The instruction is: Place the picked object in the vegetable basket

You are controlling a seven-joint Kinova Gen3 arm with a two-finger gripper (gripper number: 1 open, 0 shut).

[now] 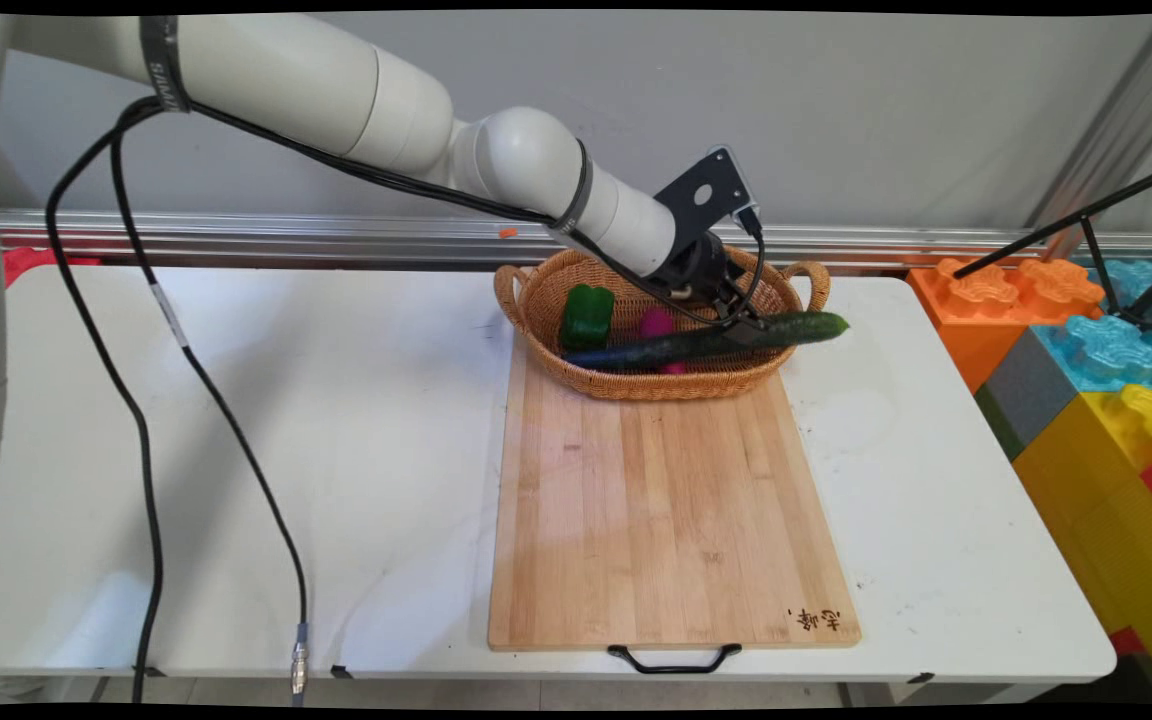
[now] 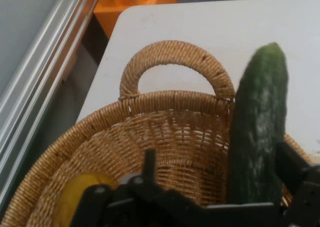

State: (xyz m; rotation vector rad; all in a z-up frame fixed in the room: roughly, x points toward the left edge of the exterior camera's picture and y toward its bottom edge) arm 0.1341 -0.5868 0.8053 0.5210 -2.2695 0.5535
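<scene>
The gripper [image 1: 736, 318] sits low in the basket [image 1: 636, 385], its jaws seemingly either side of the cucumber [image 1: 716, 342]; whether they pinch it I cannot tell. The cucumber lies across the rim, one end past the handle [image 2: 176, 67]. Lifting it wants a level, firm hold. A pepper [image 1: 587, 316] lies left.

A white bench [image 1: 336, 450] carries a wooden board [image 1: 671, 520] and a wicker basket [image 1: 586, 375]. The board lies lengthwise right of the bench's middle, its black handle [image 1: 674, 660] at the near edge and a small dark mark at its near right corner. The basket sits at the board's far end, resting on that end and spreading past it to either side, with one looped handle [image 2: 175, 67] toward the bench's right. Left of the board, black cables [image 1: 226, 420] hang across the bare surface.
</scene>
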